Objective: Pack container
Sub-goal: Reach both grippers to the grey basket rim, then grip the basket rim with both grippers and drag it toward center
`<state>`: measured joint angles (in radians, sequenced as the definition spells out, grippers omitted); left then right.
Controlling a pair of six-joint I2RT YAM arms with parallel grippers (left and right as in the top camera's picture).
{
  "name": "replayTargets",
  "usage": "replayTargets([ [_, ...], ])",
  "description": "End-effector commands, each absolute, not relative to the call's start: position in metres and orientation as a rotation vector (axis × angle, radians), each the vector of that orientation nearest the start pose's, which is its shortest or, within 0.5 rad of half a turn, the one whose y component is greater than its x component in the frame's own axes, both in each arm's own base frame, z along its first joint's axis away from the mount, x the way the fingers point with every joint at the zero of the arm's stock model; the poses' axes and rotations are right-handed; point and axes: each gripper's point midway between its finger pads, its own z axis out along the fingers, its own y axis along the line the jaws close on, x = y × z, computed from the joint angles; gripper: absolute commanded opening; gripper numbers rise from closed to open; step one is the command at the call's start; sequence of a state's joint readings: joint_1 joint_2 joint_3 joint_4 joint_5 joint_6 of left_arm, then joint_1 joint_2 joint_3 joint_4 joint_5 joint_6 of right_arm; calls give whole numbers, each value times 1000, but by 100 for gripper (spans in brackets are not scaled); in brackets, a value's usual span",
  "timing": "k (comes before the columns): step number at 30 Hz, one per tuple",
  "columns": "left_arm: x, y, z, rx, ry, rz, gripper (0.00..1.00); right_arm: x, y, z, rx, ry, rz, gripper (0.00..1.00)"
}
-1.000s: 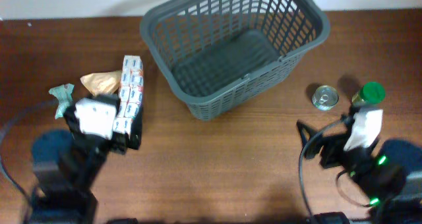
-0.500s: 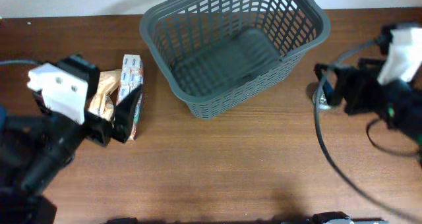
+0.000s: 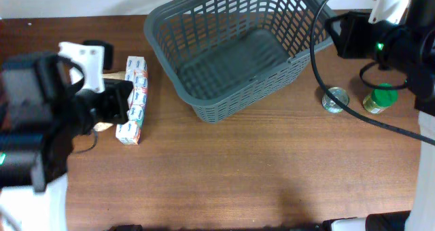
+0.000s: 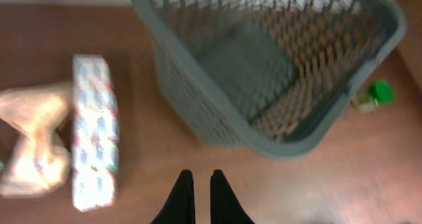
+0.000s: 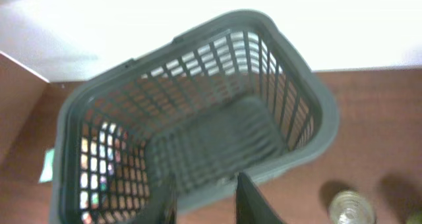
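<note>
The container [image 3: 228,107], a large dark grey slotted basket, stands at the back centre of the table with nothing in it. My left gripper [image 3: 129,99] hovers at the left, over a white printed box [image 3: 135,100]. In the left wrist view its fingertips [image 4: 198,181] are shut with nothing between them, and the container [image 4: 290,147] lies ahead. My right gripper [image 3: 338,31] hangs by the container's right corner. The right wrist view looks down into the container [image 5: 324,128], with the gripper [image 5: 208,194] standing narrowly open, holding nothing.
The white box [image 4: 95,135] lies left of the container beside a tan crumpled bag [image 4: 33,148]. A small round tin can [image 3: 334,100] and a green-lidded jar [image 3: 379,98] stand to the right of the container. The can [image 5: 351,208] shows in the right wrist view.
The left gripper has shut and the arm has risen slightly beside the box. The right arm has swung up toward the container's right corner with its jaws narrowing, uncovering the can and jar.
</note>
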<state>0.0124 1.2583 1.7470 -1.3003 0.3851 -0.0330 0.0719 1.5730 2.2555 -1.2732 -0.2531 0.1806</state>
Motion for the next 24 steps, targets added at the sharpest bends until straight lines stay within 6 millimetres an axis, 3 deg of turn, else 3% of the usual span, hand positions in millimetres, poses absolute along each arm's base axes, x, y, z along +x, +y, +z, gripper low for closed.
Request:
replayTargets([
  [1, 292, -90, 343, 184, 2448, -560, 2, 385, 73, 442, -42, 2161, 415, 7],
  [6, 289, -123, 315, 322, 2565, -548, 2, 407, 75, 435, -44, 2153, 417, 4],
  [10, 276, -148, 316, 462, 2549, -654, 2, 422, 78, 430, -51, 2149, 427, 4],
  [13, 269, -158, 302, 507, 2583, -668, 2, 429, 78, 425, -51, 2155, 428, 4],
  [19, 252, -196, 255, 613, 2663, -629, 2, 447, 83, 399, -53, 2215, 452, 4],
  [24, 244, -214, 238, 666, 2668, -605, 2, 460, 95, 371, -73, 2284, 523, 4],
])
